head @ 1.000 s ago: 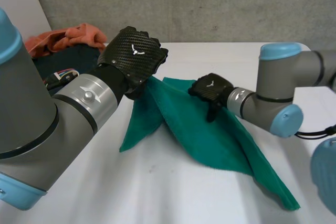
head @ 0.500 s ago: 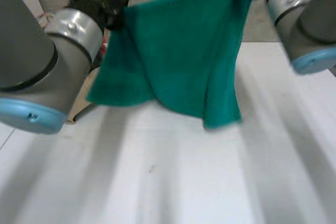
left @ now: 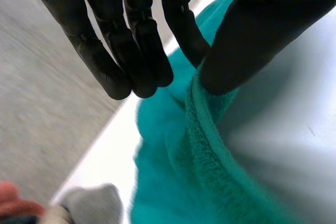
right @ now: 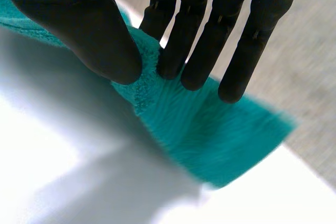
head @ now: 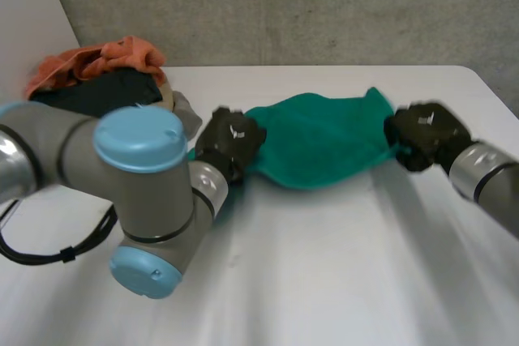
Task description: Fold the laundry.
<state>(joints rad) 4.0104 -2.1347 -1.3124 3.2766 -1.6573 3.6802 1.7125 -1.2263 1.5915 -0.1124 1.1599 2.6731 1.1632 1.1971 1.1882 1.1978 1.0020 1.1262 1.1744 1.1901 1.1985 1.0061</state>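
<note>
A green towel [head: 320,139] is held stretched above the middle of the white table [head: 324,281]. My left hand [head: 229,142] holds its left end, and in the left wrist view the thumb [left: 252,40] and fingers [left: 178,30] pinch the towel's hemmed edge [left: 210,150]. My right hand [head: 426,135] holds the right end. In the right wrist view its thumb [right: 89,35] and fingers [right: 178,45] pinch the green towel [right: 210,129] near a corner.
At the table's back left corner sits a pile of laundry: an orange cloth [head: 93,58] on top of a dark garment [head: 101,91], with a grey piece [head: 185,115] beside it. A concrete wall [head: 324,6] runs behind the table.
Both hands have come down from holding the towel higher up in the air. The towel now is held spread between them above the table, and the hands are farther apart.
</note>
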